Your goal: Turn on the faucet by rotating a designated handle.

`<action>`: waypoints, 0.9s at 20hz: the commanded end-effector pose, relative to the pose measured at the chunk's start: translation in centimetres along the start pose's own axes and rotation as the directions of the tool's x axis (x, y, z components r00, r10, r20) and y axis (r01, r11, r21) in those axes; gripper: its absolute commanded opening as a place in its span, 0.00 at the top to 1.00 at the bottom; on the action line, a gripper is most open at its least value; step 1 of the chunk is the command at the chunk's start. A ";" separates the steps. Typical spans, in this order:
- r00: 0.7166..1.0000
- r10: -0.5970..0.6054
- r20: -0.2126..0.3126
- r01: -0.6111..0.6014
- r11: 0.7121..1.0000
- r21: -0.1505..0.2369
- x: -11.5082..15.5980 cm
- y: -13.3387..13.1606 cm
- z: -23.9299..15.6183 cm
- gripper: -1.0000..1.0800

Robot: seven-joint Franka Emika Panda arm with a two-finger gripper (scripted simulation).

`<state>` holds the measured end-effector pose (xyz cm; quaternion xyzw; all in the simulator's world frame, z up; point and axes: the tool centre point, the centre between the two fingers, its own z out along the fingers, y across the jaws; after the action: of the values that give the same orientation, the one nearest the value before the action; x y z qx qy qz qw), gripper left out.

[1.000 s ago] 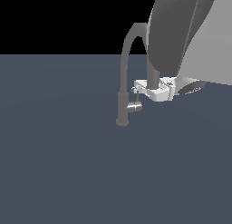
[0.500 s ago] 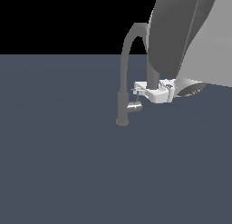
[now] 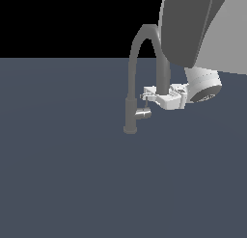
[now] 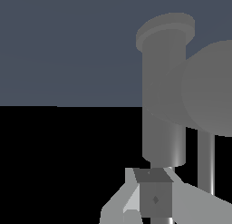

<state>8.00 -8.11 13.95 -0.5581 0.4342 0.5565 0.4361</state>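
Dark-grey faucet (image 3: 130, 107) standing upright on the flat grey surface, thick straight column widening to a small foot, with a thin gooseneck spout (image 3: 147, 32) arching high and coming down on the exterior view's right. Small shiny silver handle (image 3: 143, 114) projecting sideways from the lower column toward that same side, a thin lever pin rising from it. Seen close in the wrist view as a broad grey cylinder (image 4: 164, 91).
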 end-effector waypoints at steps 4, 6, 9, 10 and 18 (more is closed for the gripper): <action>1.000 0.000 0.000 0.000 1.000 0.000 -0.3 0.7 0.0 1.00; 1.000 0.000 0.000 0.000 1.000 0.000 -0.4 0.9 0.0 1.00; 1.000 0.000 0.000 0.000 1.000 0.000 -0.5 1.3 0.0 1.00; 1.000 0.000 0.000 0.000 1.000 0.000 -0.6 1.5 0.0 1.00; 1.000 0.001 -0.001 -0.001 1.000 0.003 -0.6 2.2 0.0 1.00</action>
<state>6.14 -8.57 14.53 -0.5581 0.4358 0.5544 0.4373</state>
